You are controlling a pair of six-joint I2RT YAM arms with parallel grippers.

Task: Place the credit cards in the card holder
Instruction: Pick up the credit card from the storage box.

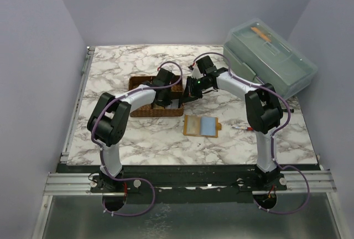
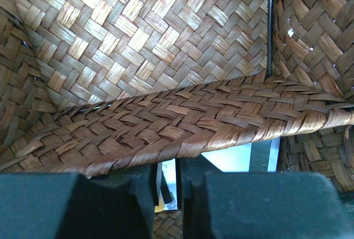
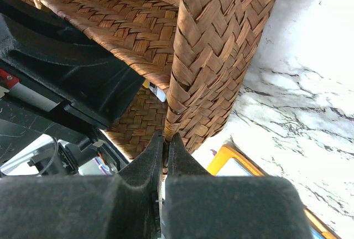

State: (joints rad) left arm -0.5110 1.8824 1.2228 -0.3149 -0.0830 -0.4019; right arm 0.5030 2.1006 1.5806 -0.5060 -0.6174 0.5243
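Observation:
The orange-tan card holder (image 1: 191,125) lies open on the marble in front of the basket, with a pale blue page on its right half. Its orange edge (image 3: 232,159) shows in the right wrist view. My left gripper (image 1: 165,99) reaches down into the woven basket. There its jaws (image 2: 168,175) stand nearly together but still empty, with a white-blue card lying beyond them. Another pale card (image 2: 238,159) lies flat under the basket's divider. My right gripper (image 3: 165,139) is shut on the basket's right wall.
The brown woven basket (image 1: 145,109) sits mid-table with both wrists crowded at its right end. A clear lidded plastic box (image 1: 271,62) stands at the back right. A small red-tipped object (image 1: 243,128) lies right of the card holder.

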